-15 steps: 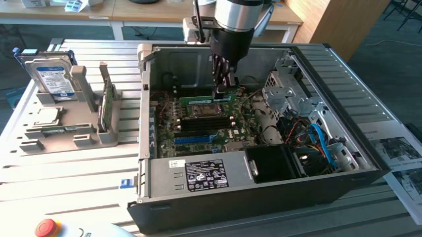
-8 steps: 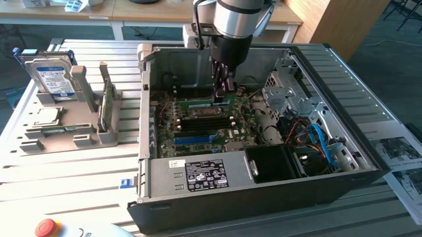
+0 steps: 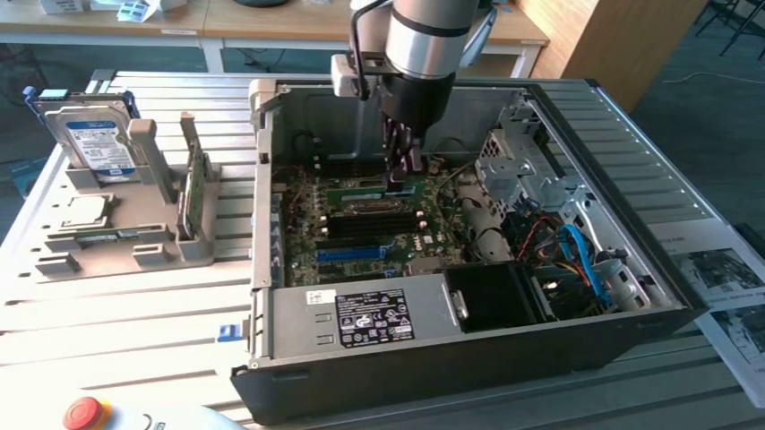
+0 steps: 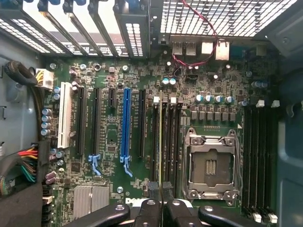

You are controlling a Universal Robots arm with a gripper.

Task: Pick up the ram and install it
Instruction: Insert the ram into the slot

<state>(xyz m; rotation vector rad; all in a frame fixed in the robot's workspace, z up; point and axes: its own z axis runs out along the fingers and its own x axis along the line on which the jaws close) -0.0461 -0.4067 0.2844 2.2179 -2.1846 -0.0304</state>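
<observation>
My gripper [image 3: 404,168] reaches down into the open computer case [image 3: 622,269], over the motherboard [image 3: 358,228]. Its two dark fingers [image 4: 152,208] stand close together, shut on the ram [image 4: 160,142]. In the wrist view the ram is a thin pale-green edge running away from the fingertips, along the memory slots [image 4: 171,142] beside the CPU socket [image 4: 210,165]. In the exterior view a short green strip [image 3: 362,191] lies at the fingertips. I cannot tell whether the ram is seated in a slot or just above it.
A grey rack [image 3: 120,242] on the exterior view's left holds a blue-labelled hard drive [image 3: 93,134] and another upright green stick [image 3: 192,193]. Inside the case are the power supply [image 3: 358,318], a drive cage [image 3: 526,170] and blue cables [image 3: 580,255]. A red button [image 3: 86,412] sits near the front.
</observation>
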